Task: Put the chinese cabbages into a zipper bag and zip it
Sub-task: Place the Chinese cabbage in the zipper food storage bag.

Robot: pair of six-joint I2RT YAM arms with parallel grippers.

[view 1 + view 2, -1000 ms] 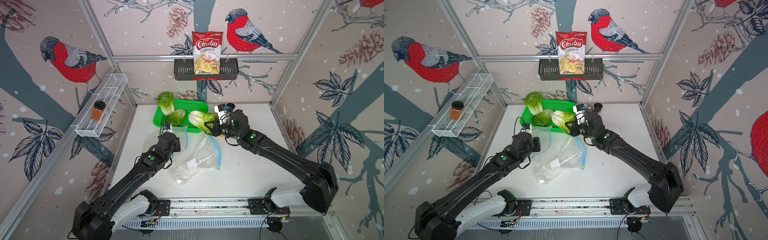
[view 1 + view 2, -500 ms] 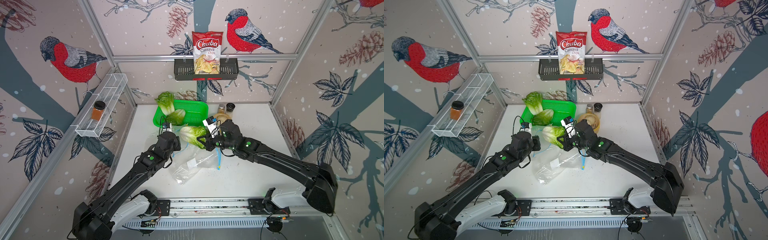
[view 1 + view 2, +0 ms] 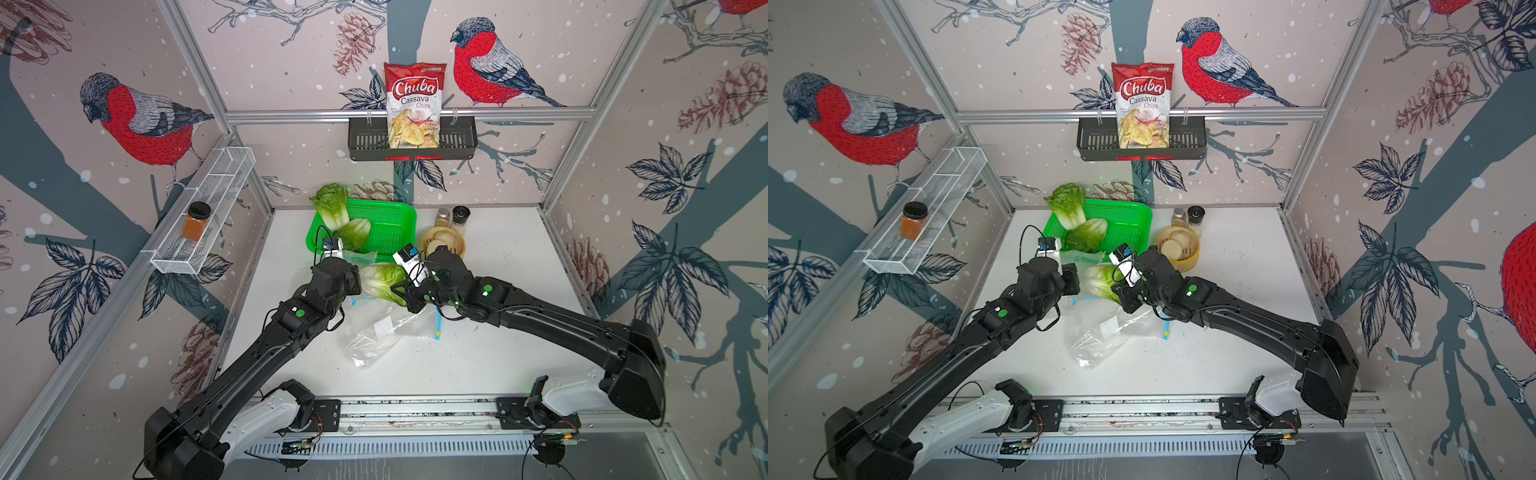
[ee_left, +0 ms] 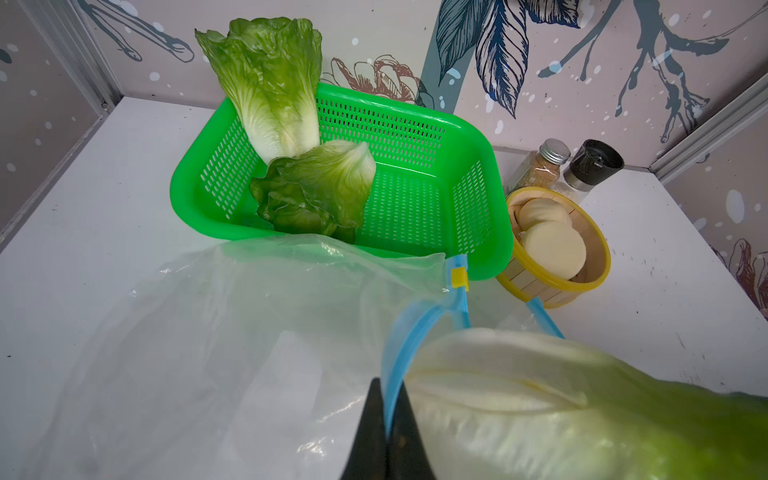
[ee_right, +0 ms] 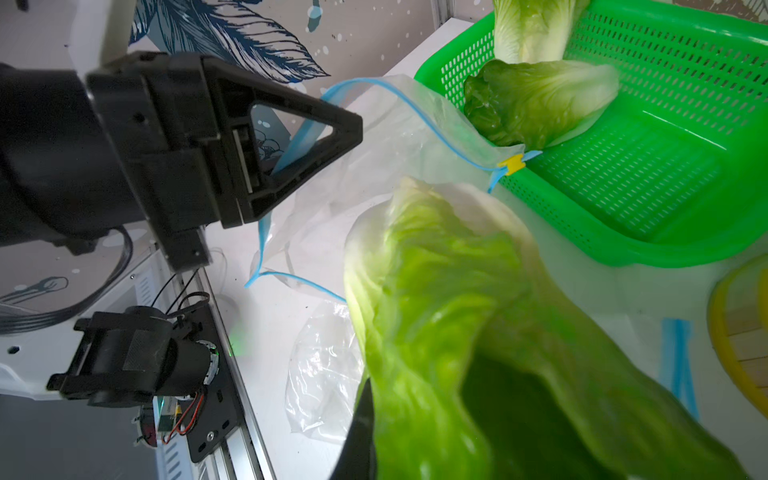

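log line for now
left gripper: shut on zipper bag | right gripper: shut on held cabbage at bag mouth | green basket: leaning cabbage, lying cabbage

My left gripper is pinched closed on the blue zip rim of the clear zipper bag. The bag's mouth stands open, and the yellow slider is at the rim's far end. A third cabbage sits just beside that rim, pale base foremost. Beyond, the green basket holds an upright cabbage with a lying cabbage against it. A yellow-rimmed bowl and two spice jars stand beside the basket.
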